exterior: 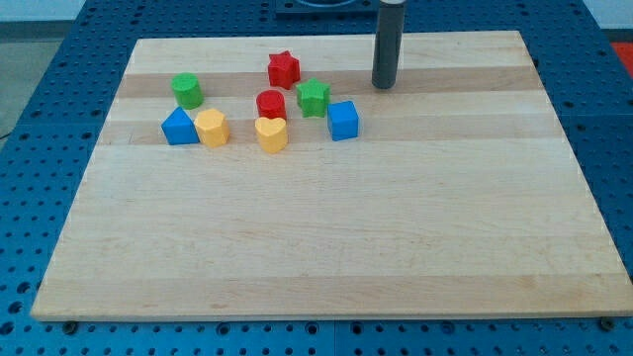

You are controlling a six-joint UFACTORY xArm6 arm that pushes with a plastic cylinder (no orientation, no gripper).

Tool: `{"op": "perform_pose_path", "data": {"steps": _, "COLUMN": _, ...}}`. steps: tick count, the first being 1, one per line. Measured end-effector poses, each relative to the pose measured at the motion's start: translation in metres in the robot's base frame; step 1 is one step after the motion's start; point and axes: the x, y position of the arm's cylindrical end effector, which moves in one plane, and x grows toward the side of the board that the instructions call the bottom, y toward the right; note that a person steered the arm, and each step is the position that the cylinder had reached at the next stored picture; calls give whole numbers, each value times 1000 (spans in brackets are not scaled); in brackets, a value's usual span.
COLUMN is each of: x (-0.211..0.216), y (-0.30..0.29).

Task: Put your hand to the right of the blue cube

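The blue cube point(343, 120) sits on the wooden board point(326, 237) in the upper middle of the view. My tip point(384, 85) is the lower end of a dark rod that comes down from the view's top. It stands above and to the right of the blue cube, apart from it by a small gap. It touches no block.
A green star point(313, 97) lies just left of the blue cube. A red star point(283, 69), a red cylinder point(270, 104) and a yellow heart point(271, 133) lie further left. A green cylinder point(186, 90), a blue triangular block point(179, 127) and a yellow block point(212, 128) lie at the left.
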Motion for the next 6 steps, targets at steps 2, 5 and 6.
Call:
{"op": "perform_pose_path", "data": {"steps": 2, "x": 0, "y": 2}}
{"op": "perform_pose_path", "data": {"steps": 5, "x": 0, "y": 1}}
{"op": "perform_pose_path", "data": {"steps": 6, "x": 0, "y": 1}}
